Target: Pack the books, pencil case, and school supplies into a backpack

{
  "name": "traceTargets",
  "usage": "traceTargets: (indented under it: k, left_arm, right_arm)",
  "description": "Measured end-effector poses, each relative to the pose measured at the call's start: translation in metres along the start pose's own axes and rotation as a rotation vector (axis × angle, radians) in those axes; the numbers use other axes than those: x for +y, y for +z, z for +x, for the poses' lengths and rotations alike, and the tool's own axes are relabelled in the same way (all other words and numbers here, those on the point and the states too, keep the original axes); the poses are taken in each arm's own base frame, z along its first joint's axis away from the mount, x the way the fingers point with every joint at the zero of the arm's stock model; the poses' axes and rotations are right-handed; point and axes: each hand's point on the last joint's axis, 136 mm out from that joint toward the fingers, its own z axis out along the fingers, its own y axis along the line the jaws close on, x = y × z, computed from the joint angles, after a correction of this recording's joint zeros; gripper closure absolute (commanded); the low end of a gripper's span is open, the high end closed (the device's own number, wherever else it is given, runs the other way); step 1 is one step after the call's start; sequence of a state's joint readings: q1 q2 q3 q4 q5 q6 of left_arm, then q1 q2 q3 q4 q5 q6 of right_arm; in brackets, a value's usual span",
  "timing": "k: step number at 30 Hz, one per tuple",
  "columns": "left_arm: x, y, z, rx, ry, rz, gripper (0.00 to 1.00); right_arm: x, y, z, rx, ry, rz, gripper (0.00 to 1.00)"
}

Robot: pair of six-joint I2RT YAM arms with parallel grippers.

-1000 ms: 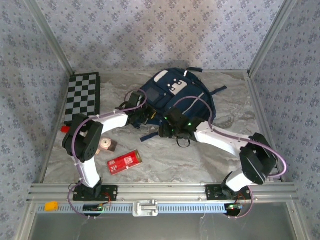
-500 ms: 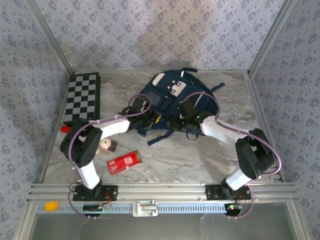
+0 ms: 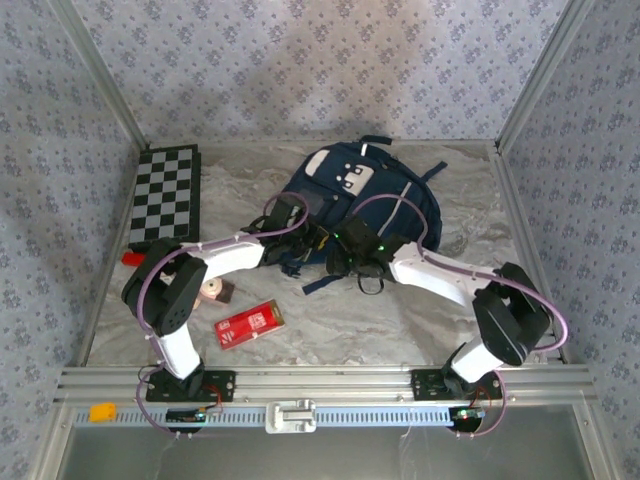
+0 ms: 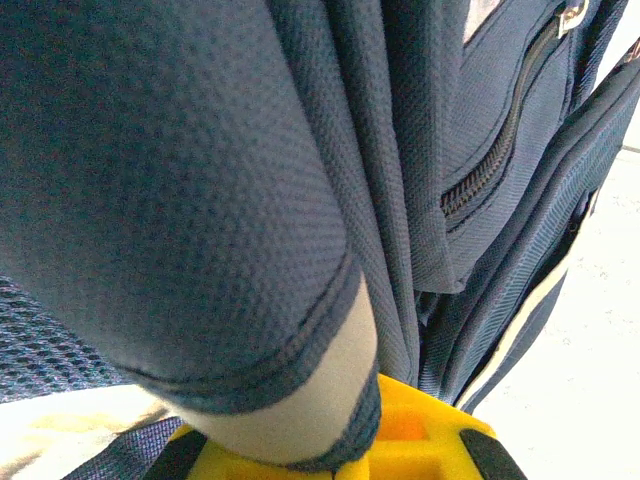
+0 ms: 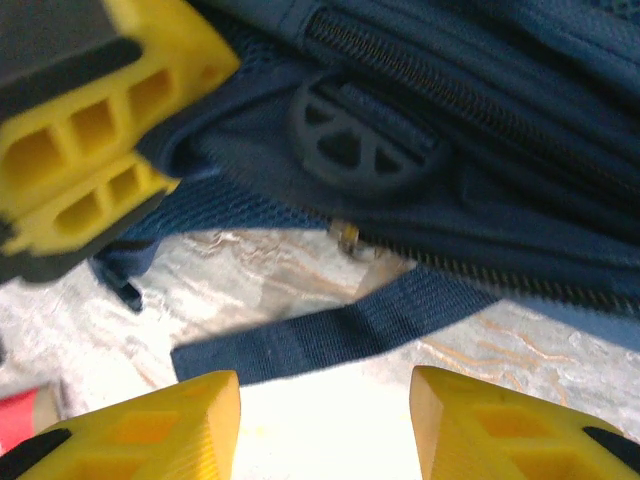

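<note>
Gripping backpack (image 3: 398,176) fabric, left fingers (image 4: 420,440) clamped; right fingers (image 5: 500,430) apart; pencil case (image 3: 250,323) outside.

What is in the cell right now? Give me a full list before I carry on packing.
backpack: one, navy blue with white patches, far middle of the table
pencil case: one, red with white print, flat, near left
chequered board: one, black and white, far left
small block: one, red, left edge, near the board's corner
round roll: one, pinkish-brown, beside the left arm
orange piece: one, near rail, left end
table: one, marbled grey-white
left claw: yellow fingers, shut on backpack fabric
right claw: yellow fingers, open, at the backpack's near edge
</note>
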State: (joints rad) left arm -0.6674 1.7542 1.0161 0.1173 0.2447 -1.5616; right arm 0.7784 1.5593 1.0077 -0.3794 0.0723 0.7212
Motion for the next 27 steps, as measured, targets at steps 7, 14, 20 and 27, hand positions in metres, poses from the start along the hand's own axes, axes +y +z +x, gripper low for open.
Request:
traceTargets:
  k: [7,14,20,27]
  left_arm:
    - [0.000,0.000,0.001,0.000,-0.001,0.000,1.00]
    - [0.000,0.000,0.001,-0.001,0.001,0.000,1.00]
    - [0.000,0.000,0.000,-0.002,0.010,-0.001,1.00]
    - [0.001,0.000,-0.002,-0.004,0.017,-0.004,1.00]
  right_arm:
    - [-0.004,0.018,-0.020,-0.046,0.077,0.067,0.58]
    - [-0.022,0.017,-0.025,-0.099,0.152,0.147,0.65]
    - [-0.041,-0.004,-0.015,-0.119,0.141,0.185,0.70]
    - [-0.038,-0.007,-0.008,-0.088,0.029,0.187,0.65]
